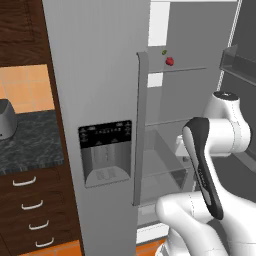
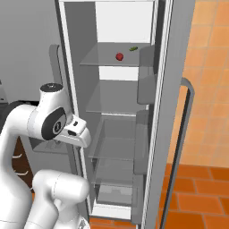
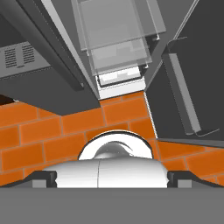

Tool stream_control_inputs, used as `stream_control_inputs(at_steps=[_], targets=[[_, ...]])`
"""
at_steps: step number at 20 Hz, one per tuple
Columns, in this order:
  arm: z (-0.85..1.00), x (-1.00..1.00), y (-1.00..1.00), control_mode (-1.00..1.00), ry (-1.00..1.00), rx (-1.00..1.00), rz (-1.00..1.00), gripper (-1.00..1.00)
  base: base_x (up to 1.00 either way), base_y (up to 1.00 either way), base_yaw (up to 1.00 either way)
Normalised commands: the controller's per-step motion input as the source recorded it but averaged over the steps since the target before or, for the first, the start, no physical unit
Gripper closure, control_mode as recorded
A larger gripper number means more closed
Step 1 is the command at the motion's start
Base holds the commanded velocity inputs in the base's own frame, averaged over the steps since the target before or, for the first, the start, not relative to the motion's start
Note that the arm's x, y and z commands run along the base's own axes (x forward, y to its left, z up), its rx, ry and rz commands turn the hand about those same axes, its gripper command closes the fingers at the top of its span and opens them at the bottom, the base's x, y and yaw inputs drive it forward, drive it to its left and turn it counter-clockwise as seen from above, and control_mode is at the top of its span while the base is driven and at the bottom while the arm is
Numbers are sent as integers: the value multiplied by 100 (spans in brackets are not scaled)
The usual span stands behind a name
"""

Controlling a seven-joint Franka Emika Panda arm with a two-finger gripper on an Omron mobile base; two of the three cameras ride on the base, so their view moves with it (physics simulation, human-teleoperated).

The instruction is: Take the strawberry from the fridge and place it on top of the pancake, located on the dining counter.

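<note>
The tall grey fridge [image 1: 95, 75] has its dispenser door closed and its right door swung open. The strawberry [image 1: 170, 61] [image 2: 119, 57], tiny and bright red, rests on the upper glass shelf beside a small olive-green item [image 2: 133, 48]. My arm is folded in front of the open compartment, with its wrist [image 2: 74, 129] well below that shelf. In the hand view my gripper [image 3: 112, 178] points down at the floor, open, its fingertips [image 3: 43, 177] far apart with nothing between them. The pancake and the dining counter are out of view.
The open fridge door [image 2: 183, 134] with its long handle stands to the right, with door bins [image 1: 235, 65] on its inner side. Lower glass shelves and a drawer [image 2: 116, 152] fill the compartment. A dark-topped cabinet with drawers [image 1: 30, 145] is at the left. The floor is orange tile [image 3: 43, 127].
</note>
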Motion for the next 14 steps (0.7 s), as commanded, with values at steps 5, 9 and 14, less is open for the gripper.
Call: stream_control_inputs(at_steps=[5,9,14], targets=[[0,0,0,100,0,0,0,-100,31,-42,16],[0,0,0,100,0,0,0,-100,10,-51,18],[0,0,0,100,0,0,0,-100,12,-26,2]])
